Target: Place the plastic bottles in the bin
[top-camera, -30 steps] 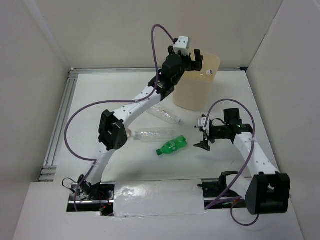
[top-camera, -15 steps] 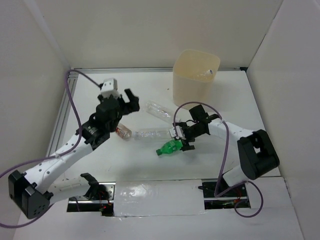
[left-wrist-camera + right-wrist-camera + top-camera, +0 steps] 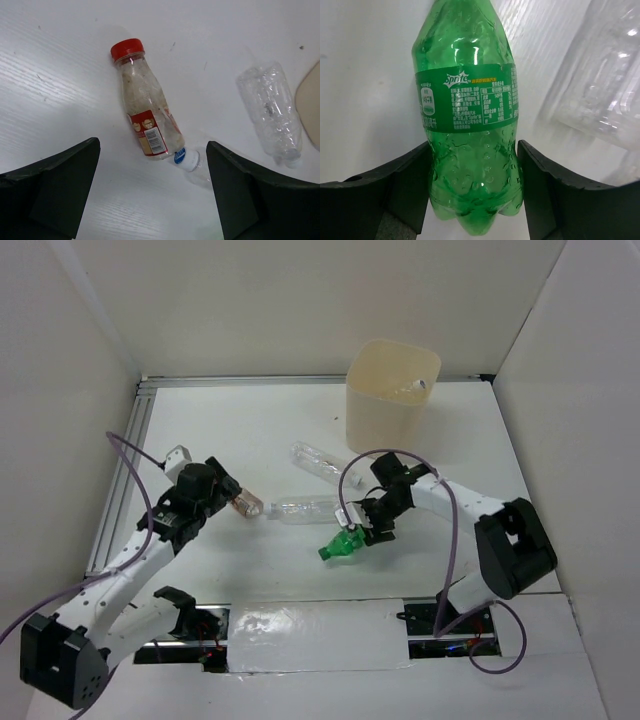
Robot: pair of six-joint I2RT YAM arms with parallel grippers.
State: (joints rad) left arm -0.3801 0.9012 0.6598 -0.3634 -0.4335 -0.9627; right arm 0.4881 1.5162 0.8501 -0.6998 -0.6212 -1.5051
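The cream-beige bin (image 3: 385, 425) stands at the back; a white-capped bottle (image 3: 420, 386) shows inside its rim. On the table lie two clear bottles (image 3: 303, 508) (image 3: 320, 462), a short red-capped bottle (image 3: 246, 505) and a green bottle (image 3: 343, 543). My left gripper (image 3: 226, 490) is open above the red-capped bottle (image 3: 147, 112), its fingers (image 3: 60, 185) either side and apart from it. My right gripper (image 3: 368, 528) is shut on the green bottle (image 3: 470, 135) near its base, with the pads (image 3: 415, 175) against both sides.
The white cap (image 3: 187, 159) of one clear bottle touches the red-capped bottle's base. The other clear bottle (image 3: 272, 112) lies to the right, next to the bin's edge (image 3: 310, 100). White walls enclose the table on three sides, with a metal rail (image 3: 125, 475) on the left.
My left arm has swung from the bin back to the left and come down over the red-capped bottle. My right gripper has moved left and closed on the green bottle, which has turned slightly.
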